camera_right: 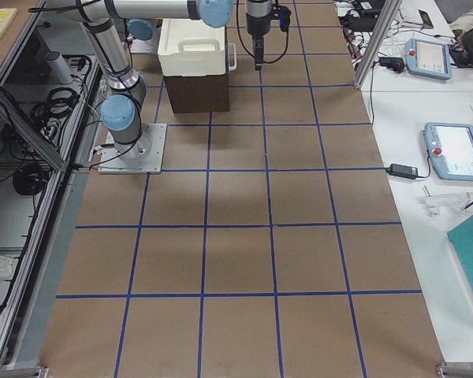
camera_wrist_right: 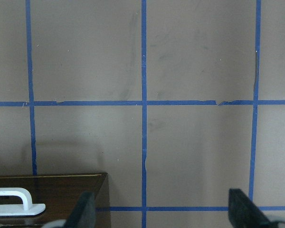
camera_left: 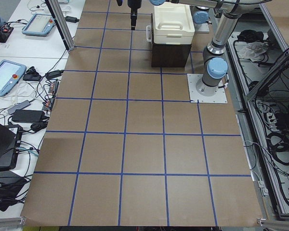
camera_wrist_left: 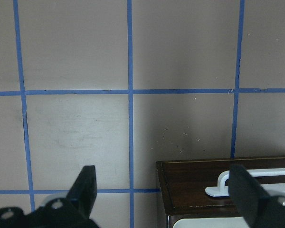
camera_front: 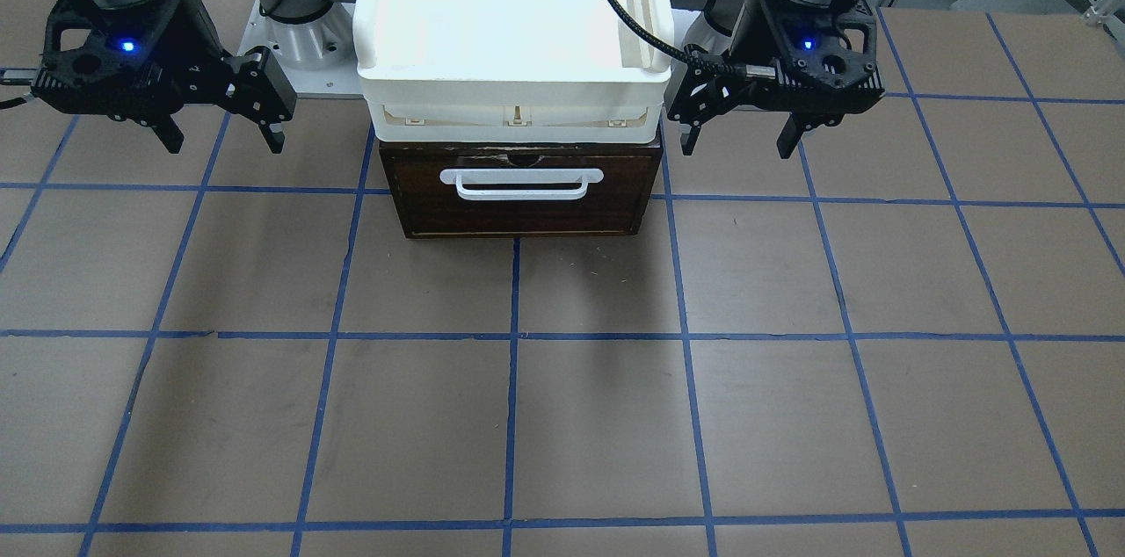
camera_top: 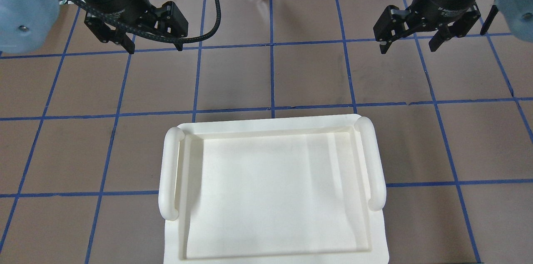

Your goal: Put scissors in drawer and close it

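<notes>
The drawer has a dark brown front and a white bar handle. It looks shut, and no pale interior shows. The scissors show in no view. My left gripper is open and empty, hovering beside the drawer's side; it also shows in the overhead view. My right gripper is open and empty on the other side, also in the overhead view. The left wrist view shows the drawer front and handle between the open fingers.
A white plastic tray with rounded rims sits on top of the drawer's cabinet and hides it from above. Brown table with a blue tape grid lies in front. The arm bases stand behind the cabinet.
</notes>
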Controlling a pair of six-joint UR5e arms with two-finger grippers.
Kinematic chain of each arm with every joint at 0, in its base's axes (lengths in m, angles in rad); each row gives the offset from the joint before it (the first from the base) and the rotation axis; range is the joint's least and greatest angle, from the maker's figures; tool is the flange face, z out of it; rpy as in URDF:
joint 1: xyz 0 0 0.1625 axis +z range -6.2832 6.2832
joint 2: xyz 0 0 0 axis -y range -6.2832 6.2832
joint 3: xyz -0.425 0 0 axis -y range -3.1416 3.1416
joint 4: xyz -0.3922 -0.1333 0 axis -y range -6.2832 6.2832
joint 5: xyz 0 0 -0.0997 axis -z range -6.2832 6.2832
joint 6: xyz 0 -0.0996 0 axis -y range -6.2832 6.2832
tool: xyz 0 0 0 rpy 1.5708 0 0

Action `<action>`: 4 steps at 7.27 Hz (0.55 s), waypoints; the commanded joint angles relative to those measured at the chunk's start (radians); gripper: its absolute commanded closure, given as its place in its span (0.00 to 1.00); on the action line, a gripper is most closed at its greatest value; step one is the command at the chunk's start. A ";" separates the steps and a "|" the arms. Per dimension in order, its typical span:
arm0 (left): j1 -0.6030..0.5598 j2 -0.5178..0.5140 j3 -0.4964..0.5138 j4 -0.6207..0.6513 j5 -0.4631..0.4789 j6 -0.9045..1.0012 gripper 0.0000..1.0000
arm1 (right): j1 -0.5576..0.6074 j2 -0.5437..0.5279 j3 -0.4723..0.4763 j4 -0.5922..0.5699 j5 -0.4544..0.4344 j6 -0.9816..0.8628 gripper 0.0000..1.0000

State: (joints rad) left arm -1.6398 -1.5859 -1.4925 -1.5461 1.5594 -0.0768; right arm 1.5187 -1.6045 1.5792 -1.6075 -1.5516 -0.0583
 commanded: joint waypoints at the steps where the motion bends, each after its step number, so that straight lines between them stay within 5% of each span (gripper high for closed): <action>1: 0.000 0.001 0.000 0.001 -0.001 0.000 0.00 | 0.000 0.000 -0.001 0.000 0.001 -0.002 0.00; 4: 0.000 0.007 0.000 -0.012 -0.001 0.000 0.00 | 0.000 0.002 0.001 -0.003 0.005 -0.005 0.00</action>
State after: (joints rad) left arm -1.6398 -1.5789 -1.4926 -1.5550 1.5586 -0.0767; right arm 1.5187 -1.6044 1.5793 -1.6083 -1.5481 -0.0632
